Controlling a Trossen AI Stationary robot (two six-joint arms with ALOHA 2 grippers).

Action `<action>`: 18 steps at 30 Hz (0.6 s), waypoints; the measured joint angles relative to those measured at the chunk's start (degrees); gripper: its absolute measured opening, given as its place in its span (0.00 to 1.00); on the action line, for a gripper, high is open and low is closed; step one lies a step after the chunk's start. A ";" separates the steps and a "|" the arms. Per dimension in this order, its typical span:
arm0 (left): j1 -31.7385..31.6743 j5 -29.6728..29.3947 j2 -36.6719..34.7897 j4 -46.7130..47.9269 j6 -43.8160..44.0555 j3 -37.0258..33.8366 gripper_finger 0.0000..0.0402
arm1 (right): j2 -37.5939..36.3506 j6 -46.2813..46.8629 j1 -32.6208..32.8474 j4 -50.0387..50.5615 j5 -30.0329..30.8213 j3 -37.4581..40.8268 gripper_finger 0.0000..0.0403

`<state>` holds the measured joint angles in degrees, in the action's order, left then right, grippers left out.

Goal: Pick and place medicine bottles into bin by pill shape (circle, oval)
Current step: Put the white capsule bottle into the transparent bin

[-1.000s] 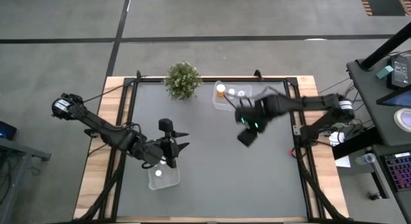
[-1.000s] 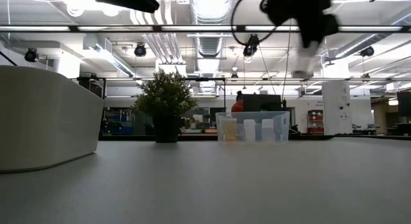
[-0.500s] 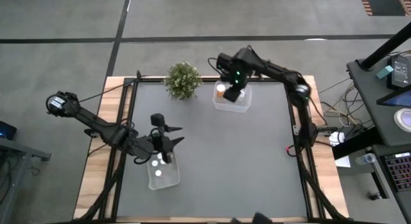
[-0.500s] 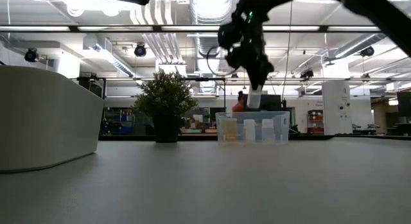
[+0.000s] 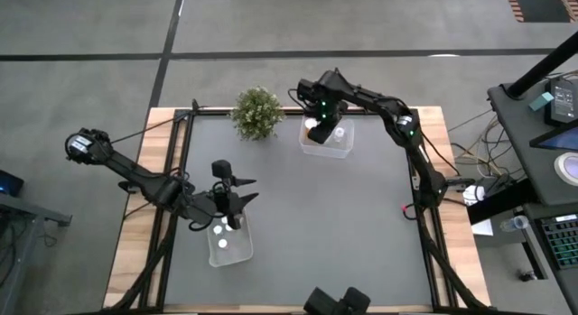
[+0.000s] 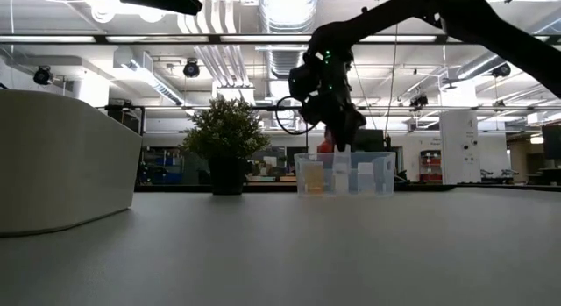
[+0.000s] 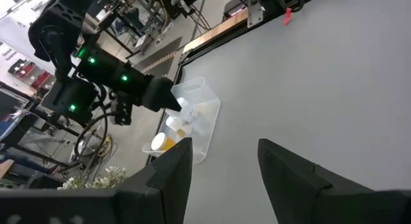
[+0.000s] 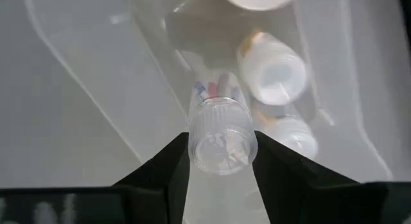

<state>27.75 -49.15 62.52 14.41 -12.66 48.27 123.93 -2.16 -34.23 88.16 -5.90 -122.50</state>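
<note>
My right gripper is over the clear far bin and is shut on a small clear-white bottle. In the low view the bottle hangs at the bin's rim. An orange bottle and white ones stand in that bin. My left gripper is open and empty held high by the far end of the white near-left bin, which holds white-capped bottles. The left wrist view shows my left gripper's fingers apart with nothing between them. My right gripper pinches the bottle by its ribbed round end, one finger on each side. The fingers come from above, pointing down. The bottle hangs upright below them, its lower end down among the bottles in the clear bin; whether it rests on anything there I cannot tell.
A green bushy plant stands at the far edge, left of the clear bin. The white bin looms at the left of the low view. A dark object sits at the near edge. Bare grey table lies between the bins.
My right gripper has carried the bottle from above the table's middle toward the far edge, then come down over the clear bin until the bottle hangs at its rim. It has stayed shut on the bottle.
</note>
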 joint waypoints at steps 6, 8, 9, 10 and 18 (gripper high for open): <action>0.00 0.00 0.00 0.03 -0.22 0.00 0.40 | 0.45 0.00 0.79 -0.66 -0.10 0.23 0.36; 0.00 -0.02 0.00 0.00 -0.22 0.00 0.40 | 0.52 0.00 0.88 -0.70 -0.07 0.26 0.36; 0.00 -0.02 0.00 0.02 -0.22 0.00 0.40 | 0.52 0.00 0.91 -0.79 -0.06 0.26 0.36; 0.00 -0.01 0.00 0.02 -0.24 0.00 0.40 | 0.51 0.00 0.97 -0.81 -0.07 0.26 0.36; 0.00 -0.02 0.00 0.02 -0.24 0.00 0.40 | 0.49 0.18 0.97 -1.96 -0.08 0.63 0.37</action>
<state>27.75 -49.17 62.52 14.44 -12.91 48.27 124.42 -1.98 -33.26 86.20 -5.98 -121.86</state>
